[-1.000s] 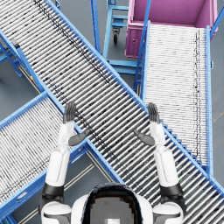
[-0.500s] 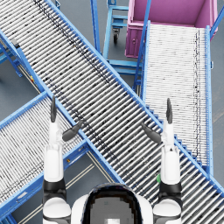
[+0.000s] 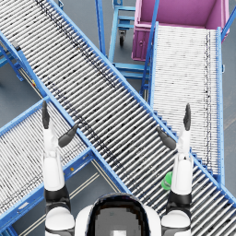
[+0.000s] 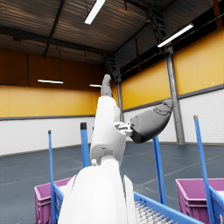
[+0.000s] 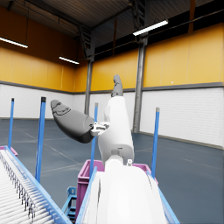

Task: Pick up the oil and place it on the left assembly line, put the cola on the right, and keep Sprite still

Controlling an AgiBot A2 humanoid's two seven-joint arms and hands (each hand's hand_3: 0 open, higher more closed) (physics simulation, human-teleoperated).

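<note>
Head view, left to right: the left conveyor [image 3: 18,152] lies under and outward of the left hand [image 3: 51,129]. That hand is raised with its fingers [image 3: 45,115] straight and together and the thumb swung wide toward the middle; it holds nothing. Between the two thumbs and beyond both sets of fingertips runs the central conveyor [image 3: 106,101], on a diagonal, with no bottle showing on the rollers there. The right hand [image 3: 180,133] mirrors the other: fingers straight up, thumb spread inward, nothing in it. Well behind its fingertips, back down by the forearm and just beside it on the inner side, a small green object [image 3: 166,180] sits on the central conveyor, half hidden by the arm. Past the fingertips lies the right conveyor [image 3: 184,69], with a purple bin [image 3: 184,11] at its far end.

Both wrist views agree: the left hand [image 4: 118,127] and the right hand [image 5: 105,118] are splayed and empty against the warehouse wall.

By my judgement nothing of the task is done. Neither oil nor cola appears in any view, so both placements remain. The green object is plain, bright and too small and covered to read a label; going by colour it is probably the Sprite, which should be left alone.
</note>
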